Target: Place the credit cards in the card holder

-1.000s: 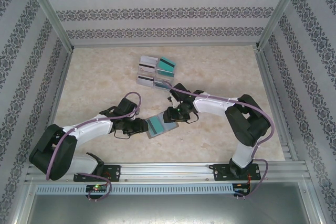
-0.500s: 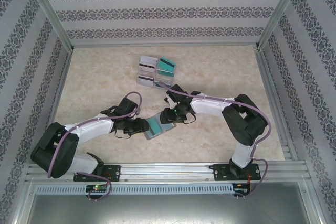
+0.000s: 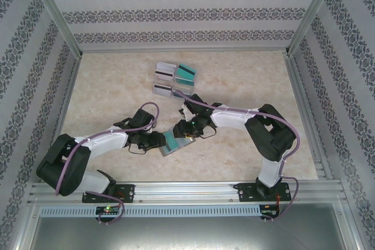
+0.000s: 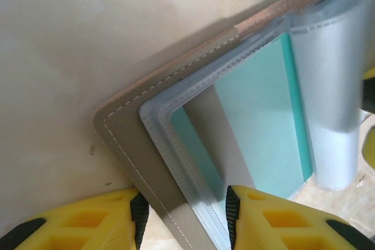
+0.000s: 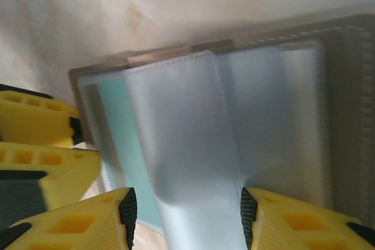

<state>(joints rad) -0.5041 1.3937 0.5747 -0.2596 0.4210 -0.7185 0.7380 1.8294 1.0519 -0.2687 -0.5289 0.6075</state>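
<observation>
The grey card holder lies open between my two grippers, and a teal credit card sits in its left pockets. My left gripper is open. Its jaws straddle the grey cover's left edge, with one tip over the pocket that holds the teal card. My right gripper is open around a clear pocket page that bulges up from the holder. A gap shows at its left pad, and the teal card lies beyond it. More credit cards, teal and white-grey, lie in a tray.
The clear compartment tray stands at the back middle of the beige table, just beyond my right arm. Patterned walls and metal posts close in the table on three sides. The left gripper's yellow fingers crowd the holder's left side.
My right gripper has moved left and nearer over the holder's right half, and the clear page now stands up between its fingers. The left gripper has barely shifted.
</observation>
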